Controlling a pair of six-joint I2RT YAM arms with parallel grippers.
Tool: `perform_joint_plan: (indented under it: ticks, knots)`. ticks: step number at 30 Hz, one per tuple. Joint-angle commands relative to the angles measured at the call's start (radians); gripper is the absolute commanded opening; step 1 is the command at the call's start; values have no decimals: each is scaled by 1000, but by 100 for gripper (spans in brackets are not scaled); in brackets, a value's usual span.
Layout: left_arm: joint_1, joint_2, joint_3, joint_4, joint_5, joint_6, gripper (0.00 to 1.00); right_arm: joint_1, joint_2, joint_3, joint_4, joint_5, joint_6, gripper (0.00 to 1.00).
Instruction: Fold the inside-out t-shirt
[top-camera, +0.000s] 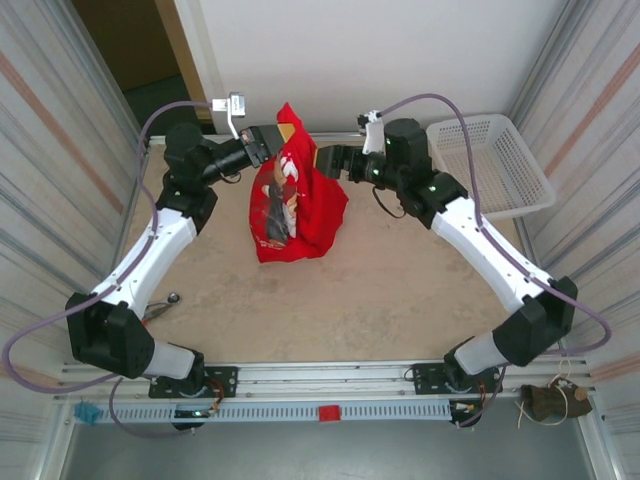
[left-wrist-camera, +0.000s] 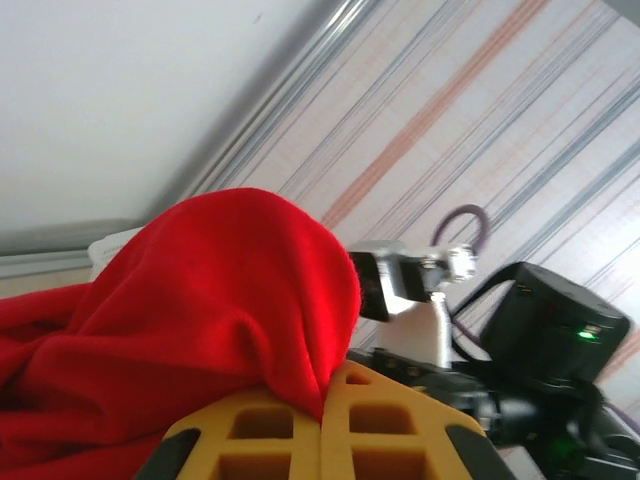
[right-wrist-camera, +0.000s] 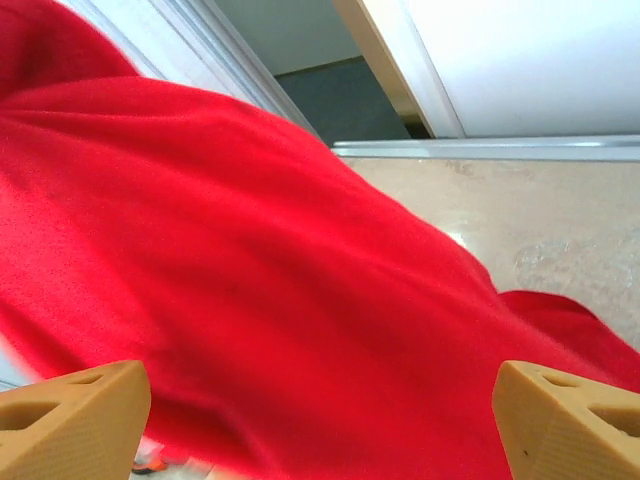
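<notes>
T-shirt: the inside-out t-shirt (top-camera: 295, 205) hung bunched between both grippers at the table's (top-camera: 400, 290) far side.
Left gripper (left-wrist-camera: 322, 388): yellow fingers (left-wrist-camera: 260, 430) were pressed together, pinching a red fold.
Right gripper (right-wrist-camera: 320, 420): fingers (right-wrist-camera: 75, 415) were spread wide, with cloth lying across the gap.
Around: a white mesh basket (top-camera: 490, 165) stood well apart in the far right corner.
Top view: the shirt's print (top-camera: 280, 195) faced up.
Wrist views: plain red cloth blocked most of the table.

White mesh basket (top-camera: 497, 165), far right of table (top-camera: 380, 290)
</notes>
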Motion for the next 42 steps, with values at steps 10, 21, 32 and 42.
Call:
perform_joint_plan:
  ticks: [10,21,32,42]
  knots:
    - [55,-36,-8,84,40,-55,0,-113,41,-39,64,-216,37,0]
    - [142,12,-115,45,-32,-30,33,-224,-116,-166,480,-652,321,0]
    - [-83,-247,-260,-351,-421,325,70,-218,-78,-128,492,-657,348,0]
    - [-213,-150,-280,-298,-548,381,75,-209,-80,-132,472,-650,343,0]
